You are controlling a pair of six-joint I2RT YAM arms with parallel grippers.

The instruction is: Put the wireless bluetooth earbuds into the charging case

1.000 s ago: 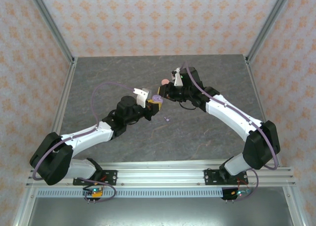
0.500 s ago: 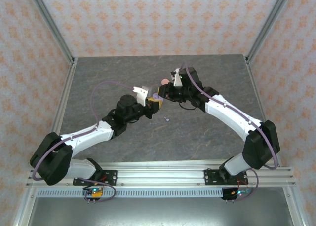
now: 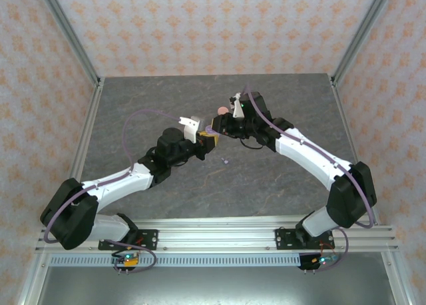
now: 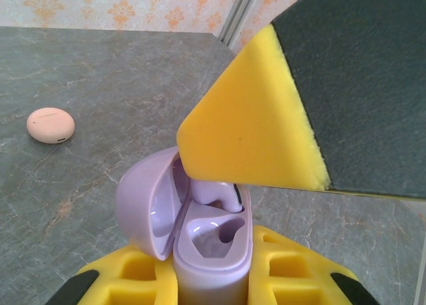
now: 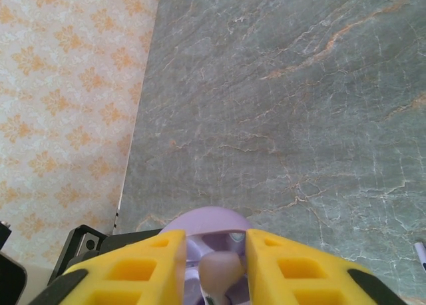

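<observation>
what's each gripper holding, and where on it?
Left gripper: open purple charging case, clamped at its base. Right gripper: pale earbud between its fingers, grip unclear.

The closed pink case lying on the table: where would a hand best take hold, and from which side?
Probably from straight above, pinching the pink case across its shorter width, on the rounded side walls. It lies flat and closed, a low smooth oval with open table around it, so a sideways approach would find little to catch.
</observation>
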